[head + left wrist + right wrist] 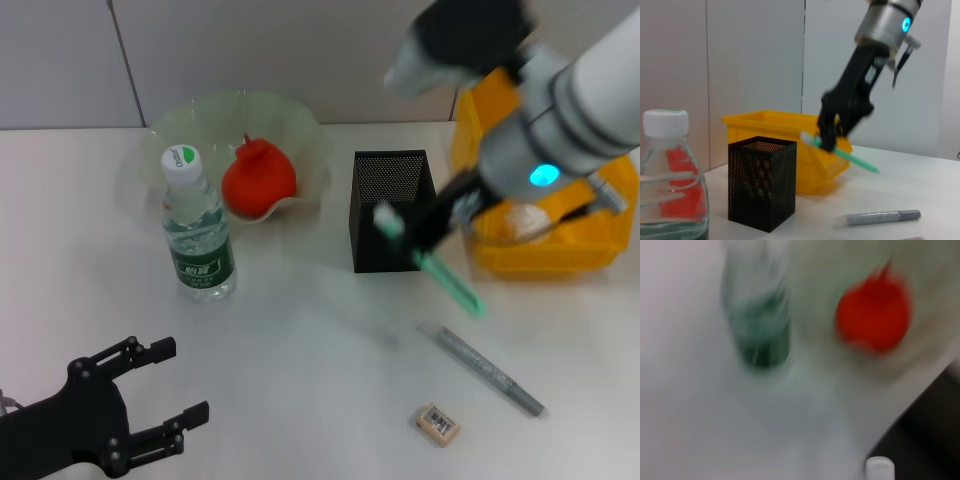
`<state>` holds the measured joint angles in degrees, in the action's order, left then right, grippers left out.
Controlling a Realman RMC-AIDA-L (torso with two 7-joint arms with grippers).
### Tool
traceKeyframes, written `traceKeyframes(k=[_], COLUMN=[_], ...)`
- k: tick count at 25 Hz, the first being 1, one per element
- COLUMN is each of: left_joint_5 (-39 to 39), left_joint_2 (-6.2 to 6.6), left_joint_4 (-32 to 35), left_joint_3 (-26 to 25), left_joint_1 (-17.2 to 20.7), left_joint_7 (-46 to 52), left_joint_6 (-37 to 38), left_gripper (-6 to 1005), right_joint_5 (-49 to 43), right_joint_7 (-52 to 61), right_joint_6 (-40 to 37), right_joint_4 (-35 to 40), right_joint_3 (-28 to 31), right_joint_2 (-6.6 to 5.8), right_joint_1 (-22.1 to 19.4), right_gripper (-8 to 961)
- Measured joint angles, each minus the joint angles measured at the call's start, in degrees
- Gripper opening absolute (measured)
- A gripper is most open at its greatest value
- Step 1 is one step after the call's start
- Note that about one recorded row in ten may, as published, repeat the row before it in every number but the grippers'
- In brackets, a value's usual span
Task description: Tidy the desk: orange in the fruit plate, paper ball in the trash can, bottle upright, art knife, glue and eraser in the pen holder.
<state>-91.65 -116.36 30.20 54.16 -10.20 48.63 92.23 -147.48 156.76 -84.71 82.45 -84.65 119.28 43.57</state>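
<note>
The step in hand looks like the pen holder one: the right gripper (432, 238) is clamped on a slim green stick with a white cap, most likely the glue (440, 268), and carries it tilted in the air just in front of the holder (391, 210), at its right front corner, cap end toward the holder. From the left wrist view the same gripper (832, 134) grips the glue (845, 156) above the table, beside the holder (761, 182) and higher than its rim. The next move, as I judge it, calls for lifting the glue over the rim, turning it more upright and letting go so it drops inside; the mesh opening is narrow, so a slanted stick could catch on the edge. Two other items wait in front of the holder and to its right: the grey knife (490, 368) lies flat, and the eraser (437, 423) lies nearer the robot, apart from the knife. Left of the holder the orange (258, 180) already sits in the plate (300, 125), and the bottle (197, 228) stands upright just in front of the plate. Right of the holder the yellow bin (560, 250) holds a pale lump that may be the paper ball. The left gripper (165, 395) rests low, well in front of the bottle, fingers spread and holding nothing. The table (300, 350) is plain white, backed by a grey panelled wall (60, 60).
</note>
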Motion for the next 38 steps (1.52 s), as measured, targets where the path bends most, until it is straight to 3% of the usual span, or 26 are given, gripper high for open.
traceKeyframes(k=[2,6,7,10,12,23,38], left_joint_5=[0.00,0.00,0.01,0.01,0.01,-0.02,-0.11], left_joint_2=[0.00,0.00,-0.24,-0.24,-0.97,-1.49,-1.47], left_joint_4=[0.00,0.00,-0.16,-0.16,-0.36,0.00,-0.06], left_joint_3=[0.00,0.00,-0.43,-0.43,-1.07,-1.92,-3.23], left_joint_1=[0.00,0.00,0.01,0.01,-0.41,-0.76,-1.32], left_joint_7=[0.00,0.00,-0.37,-0.37,-0.40,0.33,-0.12], left_joint_6=[0.00,0.00,0.01,0.01,-0.28,0.10,-0.38], left_gripper=[800,800,800,800,799,799,799], right_joint_5=[2.91,7.79,10.55,12.40,13.82,14.79,17.61], right_joint_7=[-3.91,-8.83,-11.97,-14.93,-18.85,-22.89,-21.81], right_joint_6=[5.64,14.17,19.82,24.30,30.92,44.59,51.65], right_joint_4=[7.10,8.83,7.00,4.10,-1.54,-14.02,-19.09], right_joint_3=[2.09,2.08,1.76,1.43,0.30,-5.93,-9.53], right_joint_2=[0.14,0.20,0.20,0.19,0.12,0.26,0.34], right_joint_1=[-4.73,-8.09,-9.03,-9.15,-8.47,-6.41,-9.85], right_gripper=[178,178,179,182,188,221,267])
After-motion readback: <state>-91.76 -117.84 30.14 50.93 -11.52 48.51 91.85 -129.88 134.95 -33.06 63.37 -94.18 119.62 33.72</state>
